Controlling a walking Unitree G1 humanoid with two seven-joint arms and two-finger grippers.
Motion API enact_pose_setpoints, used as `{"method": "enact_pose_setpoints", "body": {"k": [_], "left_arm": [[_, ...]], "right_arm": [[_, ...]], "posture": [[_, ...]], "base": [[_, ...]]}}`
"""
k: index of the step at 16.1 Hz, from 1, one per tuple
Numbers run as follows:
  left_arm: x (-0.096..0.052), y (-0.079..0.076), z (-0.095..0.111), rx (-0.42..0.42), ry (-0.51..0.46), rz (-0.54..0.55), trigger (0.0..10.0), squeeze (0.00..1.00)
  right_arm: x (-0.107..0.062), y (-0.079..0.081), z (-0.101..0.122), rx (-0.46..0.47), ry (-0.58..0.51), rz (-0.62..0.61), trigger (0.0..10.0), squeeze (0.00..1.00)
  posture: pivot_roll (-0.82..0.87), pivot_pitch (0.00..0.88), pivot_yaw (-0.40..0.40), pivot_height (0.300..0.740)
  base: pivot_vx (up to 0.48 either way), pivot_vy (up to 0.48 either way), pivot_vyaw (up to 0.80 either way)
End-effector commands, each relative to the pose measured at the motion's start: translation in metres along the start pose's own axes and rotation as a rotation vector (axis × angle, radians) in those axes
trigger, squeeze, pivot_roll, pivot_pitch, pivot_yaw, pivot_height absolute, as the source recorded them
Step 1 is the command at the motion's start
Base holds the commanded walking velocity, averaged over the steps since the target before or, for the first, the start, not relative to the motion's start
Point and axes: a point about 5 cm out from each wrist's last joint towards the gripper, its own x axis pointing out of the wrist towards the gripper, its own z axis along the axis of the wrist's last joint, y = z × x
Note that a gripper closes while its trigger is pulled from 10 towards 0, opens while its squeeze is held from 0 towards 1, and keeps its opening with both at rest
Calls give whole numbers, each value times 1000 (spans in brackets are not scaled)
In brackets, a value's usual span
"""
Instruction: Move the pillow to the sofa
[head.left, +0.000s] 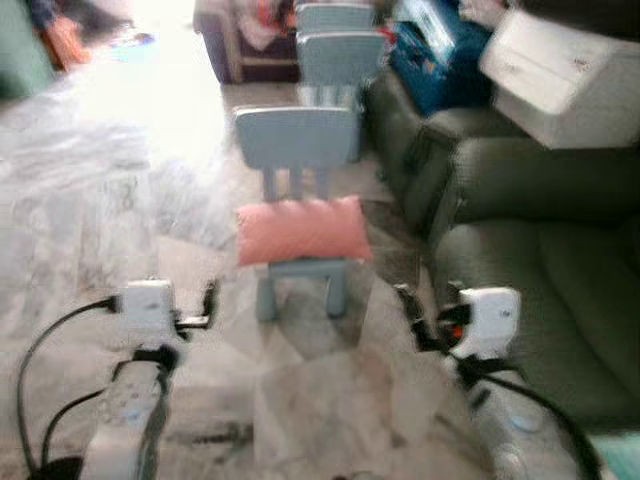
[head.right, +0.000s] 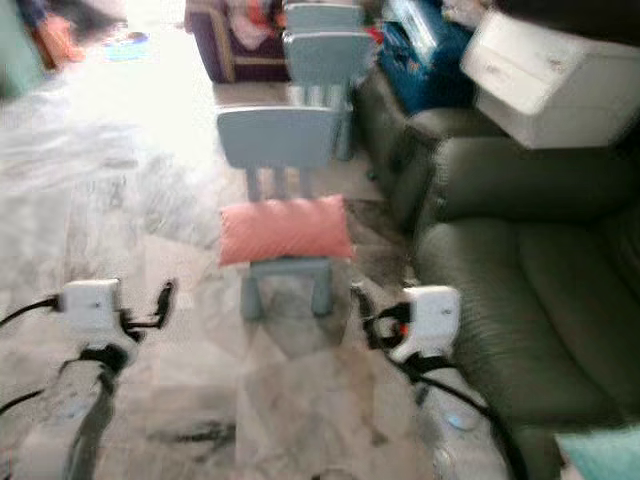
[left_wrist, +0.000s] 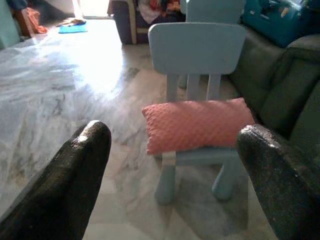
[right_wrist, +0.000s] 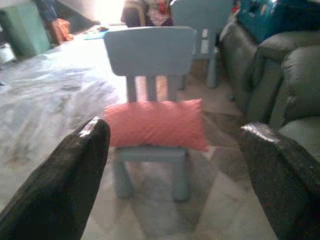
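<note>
The pillow (head.left: 303, 231), pink and oblong, lay across the seat of a small pale-blue chair (head.left: 296, 140) at the centre of the head view, overhanging the seat on both sides. The chair stood on a marbled floor (head.left: 120, 190), its slatted back rising behind the pillow. A second chair (head.left: 338, 52) of the same colour stood behind it, toward the upper middle of the frame.

The sofa (head.left: 540, 270), dark green, filled the right side of the frame, its near seat cushion just right of the chair. A blue case (head.left: 430, 55) and a white box (head.left: 560, 70) rested at the upper right, above the sofa's far end.

The left tool (left_wrist: 172, 150) sat at the lower left of the head view, short of the chair; its fingers (left_wrist: 75, 190) stood wide apart and held nothing, the pillow showing between them in the wrist view. The right tool (right_wrist: 175, 150) sat at the lower right, between chair and sofa, its fingers (right_wrist: 65, 185) likewise spread wide and empty, well apart from the pillow.
</note>
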Motion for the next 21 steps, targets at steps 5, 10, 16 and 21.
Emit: {"method": "enact_pose_setpoints", "body": {"k": [5, 10, 16, 21], "left_arm": [[-1, 7, -2, 28, 13, 20, 10000, 0], [-1, 6, -2, 27, 15, 18, 10000, 0], [-1, 5, -3, 17, 18, 15, 10000, 0], [-1, 4, -4, 13, 22, 19, 10000, 0]], "right_arm": [[0, 4, 3, 7, -15, 10, 10000, 0], [0, 4, 2, 10, -13, 11, 10000, 0], [0, 4, 1, 12, -9, 15, 10000, 0], [0, 4, 1, 9, -6, 21, 10000, 0]], "posture": [[-54, 117, -40, 740], [-54, 119, -38, 740], [-54, 122, -40, 740], [-56, 123, -43, 740]], "base": [[441, 0, 0], [442, 0, 0], [442, 0, 0], [443, 0, 0]]}}
